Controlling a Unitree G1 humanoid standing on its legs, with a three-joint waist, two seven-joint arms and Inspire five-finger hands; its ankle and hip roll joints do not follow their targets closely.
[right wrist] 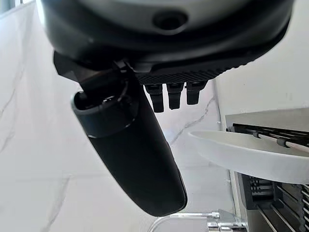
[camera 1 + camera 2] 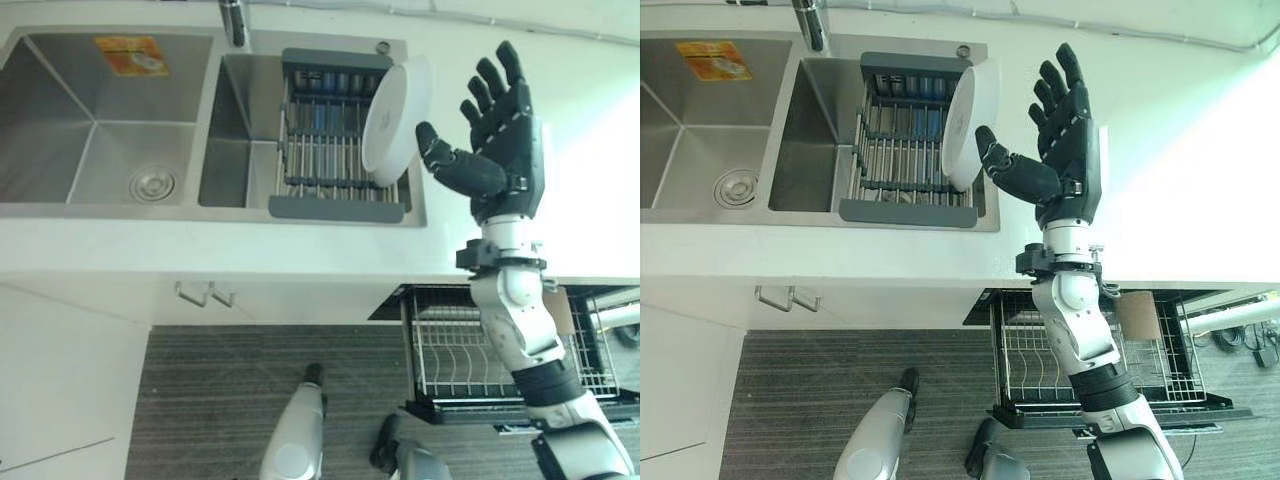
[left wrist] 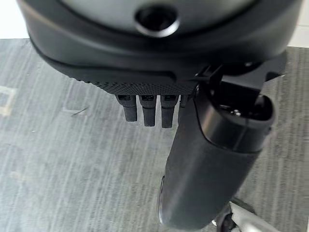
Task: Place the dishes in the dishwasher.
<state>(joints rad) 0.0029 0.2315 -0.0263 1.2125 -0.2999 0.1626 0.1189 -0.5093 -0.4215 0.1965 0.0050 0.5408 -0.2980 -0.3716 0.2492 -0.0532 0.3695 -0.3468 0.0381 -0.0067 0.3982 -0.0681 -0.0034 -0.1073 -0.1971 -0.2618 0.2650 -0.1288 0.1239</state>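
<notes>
One plate point(image 2: 396, 120) beside open right hand point(image 2: 500, 135)

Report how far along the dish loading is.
Done: the dishwasher rack is pulled out below the counter, with a brown cup-like item seen in it. In hand: nothing yet; the right hand is open beside the white plate, which stands on edge in the sink's drying rack, not gripped. The left hand hangs over the floor. Left: grasp the plate and load it.
</notes>
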